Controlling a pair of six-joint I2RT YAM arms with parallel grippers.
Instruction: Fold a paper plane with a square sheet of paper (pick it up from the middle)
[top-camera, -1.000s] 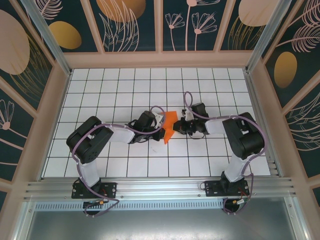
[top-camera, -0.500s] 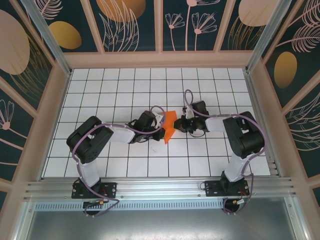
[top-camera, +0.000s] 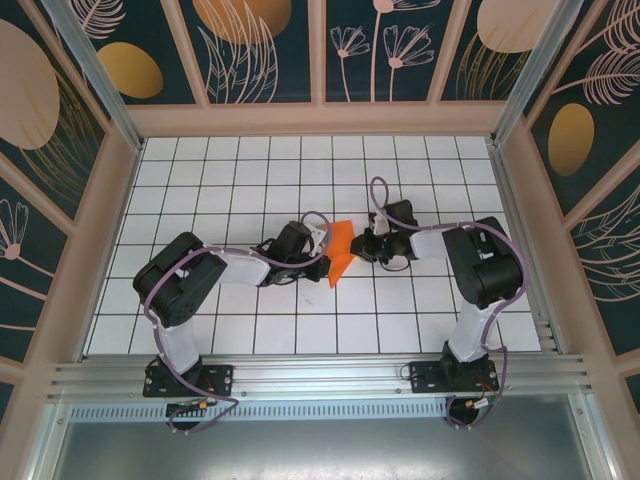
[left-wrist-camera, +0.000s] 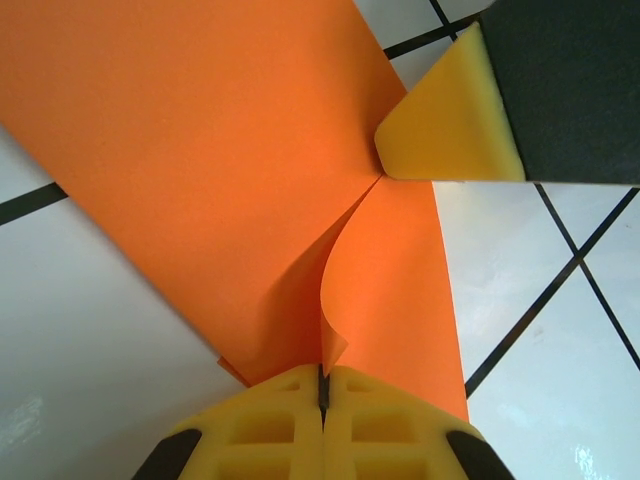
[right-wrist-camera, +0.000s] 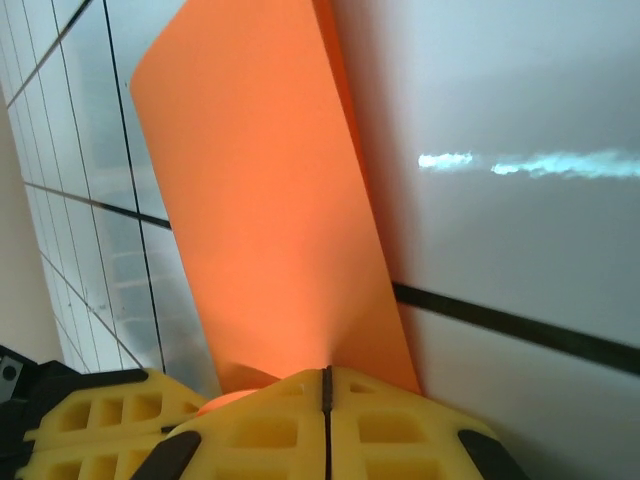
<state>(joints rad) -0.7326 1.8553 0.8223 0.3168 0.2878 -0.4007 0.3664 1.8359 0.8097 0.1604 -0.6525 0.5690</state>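
The orange sheet of paper (top-camera: 340, 252) lies folded in layers on the white grid table, between my two grippers. My left gripper (top-camera: 322, 246) is shut on a curled flap edge of the sheet (left-wrist-camera: 250, 180), its yellow fingertips (left-wrist-camera: 380, 420) pressed together with the paper corner in the seam. My right gripper (top-camera: 358, 246) meets the sheet from the other side; its yellow fingertip (left-wrist-camera: 450, 120) sits at the point where the flaps join. In the right wrist view the sheet (right-wrist-camera: 270, 220) rises into the shut right gripper (right-wrist-camera: 326, 385).
The white grid table (top-camera: 250, 180) is ringed by a raised wooden rim (top-camera: 320, 120) and patterned walls. Both arms reach inward from their bases at the near edge. The left gripper's yellow fingers (right-wrist-camera: 90, 420) sit close beside the right gripper's.
The right gripper has shifted slightly toward the far side and in toward the paper, and the sheet's upper part looks about as wide as before. The left arm has not moved.
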